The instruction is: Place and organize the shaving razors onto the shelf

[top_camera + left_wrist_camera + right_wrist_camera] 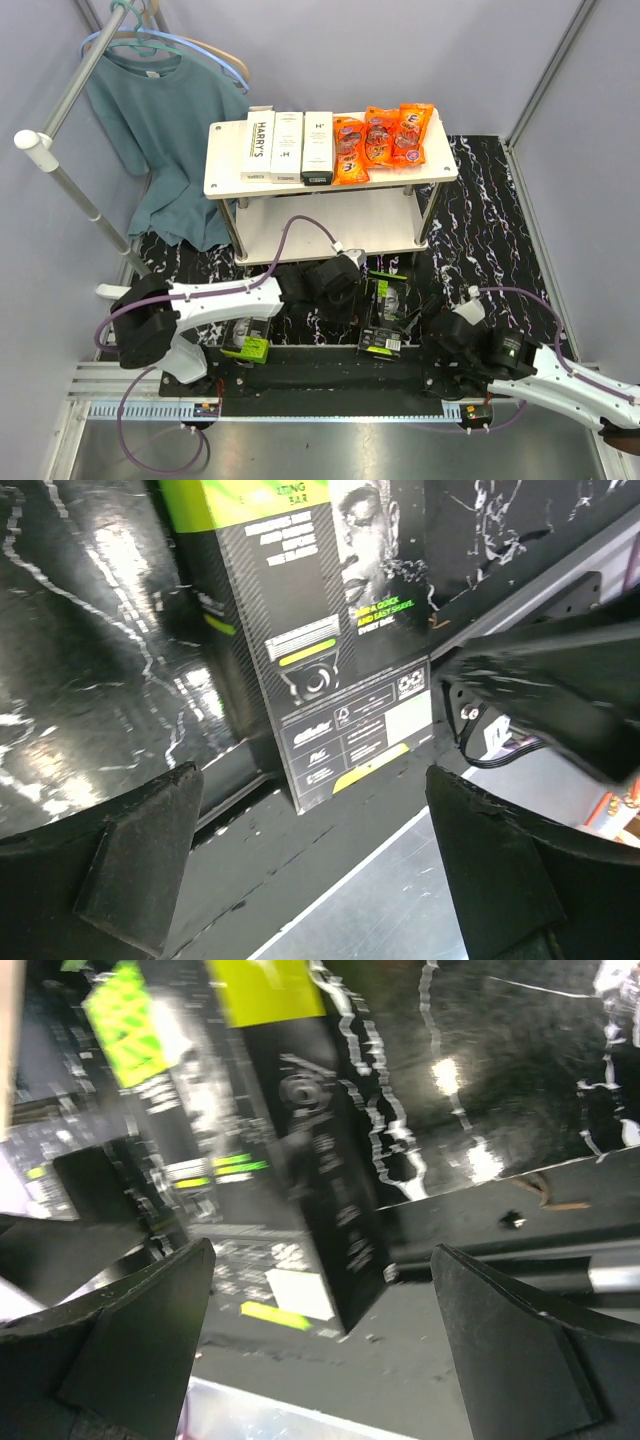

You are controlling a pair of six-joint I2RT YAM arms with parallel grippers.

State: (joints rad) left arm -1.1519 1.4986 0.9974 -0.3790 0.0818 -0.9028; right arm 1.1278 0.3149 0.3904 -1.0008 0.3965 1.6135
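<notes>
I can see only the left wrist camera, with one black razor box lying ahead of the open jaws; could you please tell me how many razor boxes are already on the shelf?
Observer: Three white boxes lie side by side on the left of the shelf's top board.
Operator: Thank you. What is on the rest of that board?
Observer: Orange snack packets cover its right part, right next to the white boxes.
Operator: Is mine the only black box left on the table?
Observer: No. Apart from your black box at the middle, a second black box lies near the left arm's base.
</notes>
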